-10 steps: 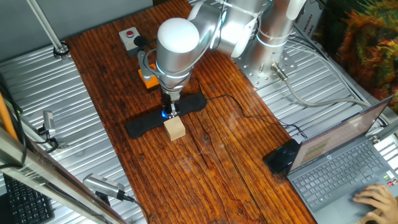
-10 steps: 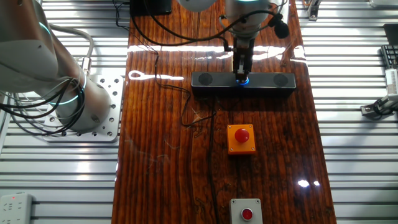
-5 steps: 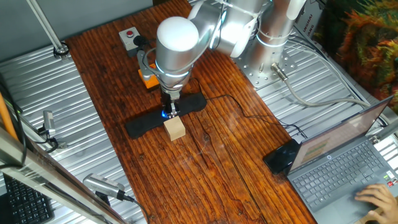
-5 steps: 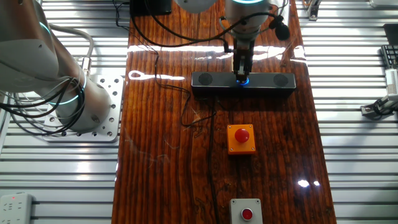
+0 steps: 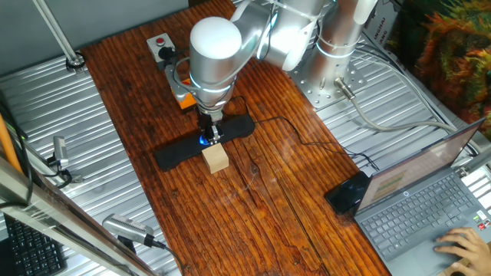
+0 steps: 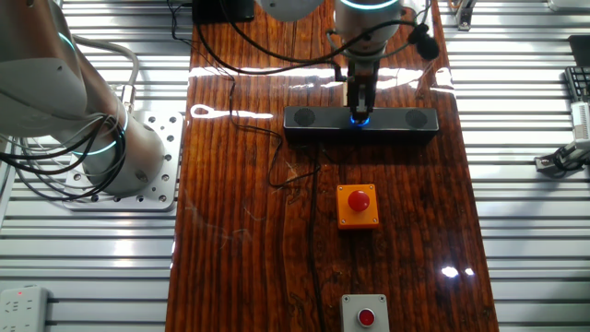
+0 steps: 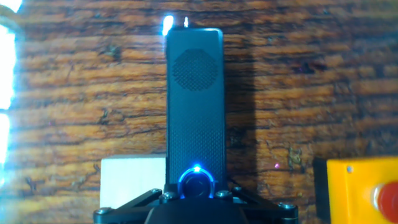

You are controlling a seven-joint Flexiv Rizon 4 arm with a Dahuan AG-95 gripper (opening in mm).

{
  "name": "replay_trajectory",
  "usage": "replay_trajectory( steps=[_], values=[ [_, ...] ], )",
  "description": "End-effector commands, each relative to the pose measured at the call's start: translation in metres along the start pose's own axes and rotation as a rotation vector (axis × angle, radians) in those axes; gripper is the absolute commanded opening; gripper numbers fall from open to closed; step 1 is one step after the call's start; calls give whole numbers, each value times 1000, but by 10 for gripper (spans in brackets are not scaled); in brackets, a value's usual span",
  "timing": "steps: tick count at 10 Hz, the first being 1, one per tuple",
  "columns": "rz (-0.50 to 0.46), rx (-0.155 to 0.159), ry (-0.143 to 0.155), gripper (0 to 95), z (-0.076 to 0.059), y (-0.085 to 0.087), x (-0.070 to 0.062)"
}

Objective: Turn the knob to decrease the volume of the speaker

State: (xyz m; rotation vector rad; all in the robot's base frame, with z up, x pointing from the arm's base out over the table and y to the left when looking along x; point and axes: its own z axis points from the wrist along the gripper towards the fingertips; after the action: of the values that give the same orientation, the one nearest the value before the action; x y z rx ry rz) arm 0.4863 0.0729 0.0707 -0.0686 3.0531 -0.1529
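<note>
The speaker (image 5: 238,127) is a long black bar lying across the wooden table; it also shows in the other fixed view (image 6: 406,120) and runs up the hand view (image 7: 195,93). The knob (image 7: 197,185) glows with a blue ring at the bar's middle (image 6: 359,118). My gripper (image 6: 359,111) points straight down and is shut on the knob (image 5: 204,140). In the hand view, my gripper (image 7: 197,200) covers the knob's lower edge, and the fingertips themselves are hidden.
A tan wooden block (image 5: 216,159) touches the bar beside the knob. An orange-housed red button (image 6: 358,205) and a grey box with a red button (image 6: 366,314) stand farther along the table. A thin black cable (image 6: 277,148) trails off. A laptop (image 5: 414,199) sits at the table's edge.
My wrist has turned a little on the knob and the arm's round joint has shifted slightly. The speaker and block have not moved.
</note>
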Motion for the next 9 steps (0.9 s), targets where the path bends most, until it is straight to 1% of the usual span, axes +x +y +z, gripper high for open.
replay_trajectory(
  steps=[1,5,9],
  values=[
    [-129,26,2,0,0,1,0],
    [-214,21,3,0,0,1,0],
    [-302,22,5,0,0,1,0]
  ],
)
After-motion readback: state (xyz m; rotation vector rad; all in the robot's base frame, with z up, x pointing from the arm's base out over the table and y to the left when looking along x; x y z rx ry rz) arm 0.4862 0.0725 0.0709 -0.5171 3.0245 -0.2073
